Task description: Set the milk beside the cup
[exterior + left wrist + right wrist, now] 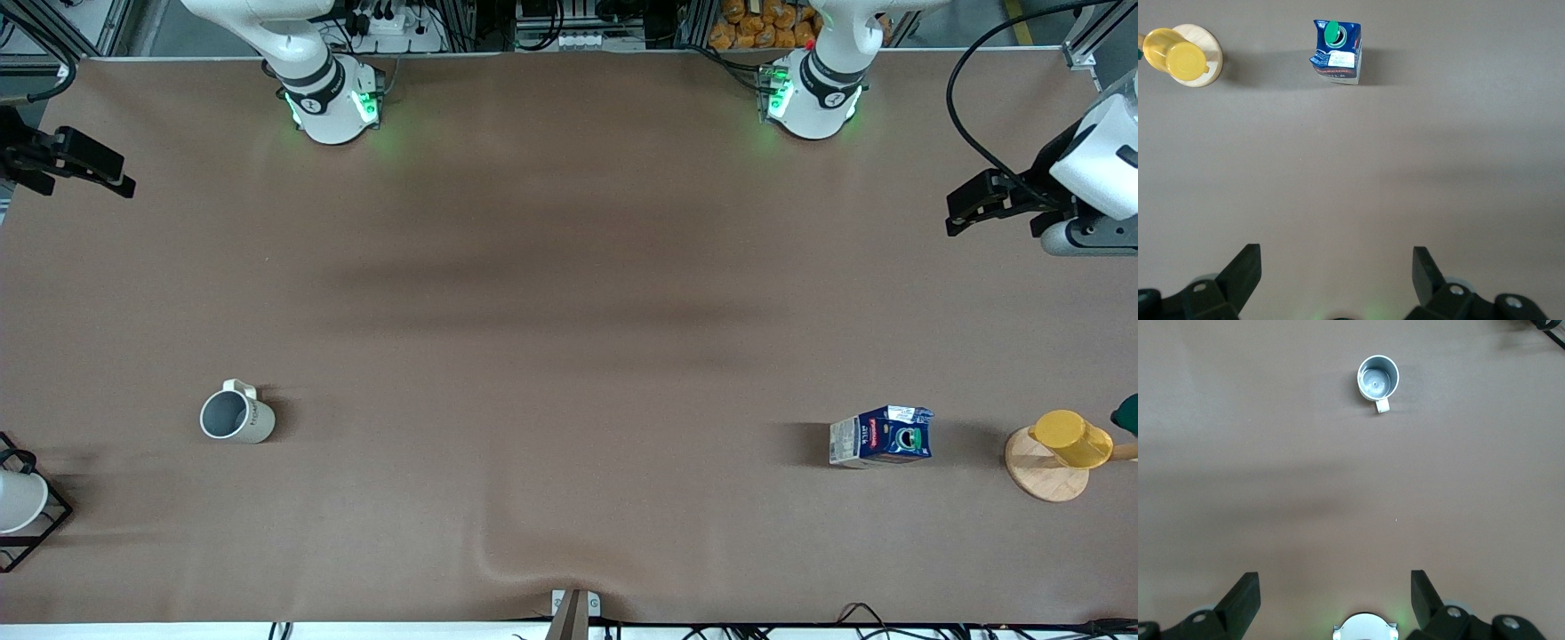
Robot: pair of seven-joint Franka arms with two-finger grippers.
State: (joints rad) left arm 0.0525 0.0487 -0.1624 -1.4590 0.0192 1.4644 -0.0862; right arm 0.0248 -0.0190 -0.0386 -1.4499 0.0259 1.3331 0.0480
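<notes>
Milk (881,436) stands upright on the table (569,267), toward the left arm's end, near the edge closest to the front cam. Green cap on the sloped top, seen in the left wrist view (1337,52). Just beside it, closer to that end's corner, a yellow cup (1071,438) hangs on a wooden mug stand.

Cup (236,416) sits well apart from the milk, toward the right arm's end, abt the same way in from the front edge; upright, handle pointing toward the robots' edge. A white cup in a wire frame (22,507) sits at that end's front corner.

Handling, my guess: carton is light, thin-walled, will dent if squeezed hard; smooth printed faces could slip. Tall vs. its base, so it tips easily. Best hold prob. across two flat side walls mid-body, below the gable, not on the cap.

Left gripper (973,206) hangs up over the table's edge at the left arm's end, fingers (1241,270) spread wide, empty, wrist cam looking down at the milk. Right gripper (84,164) likewise over the edge at the right arm's end, spread wide, nothing held; waiting.
</notes>
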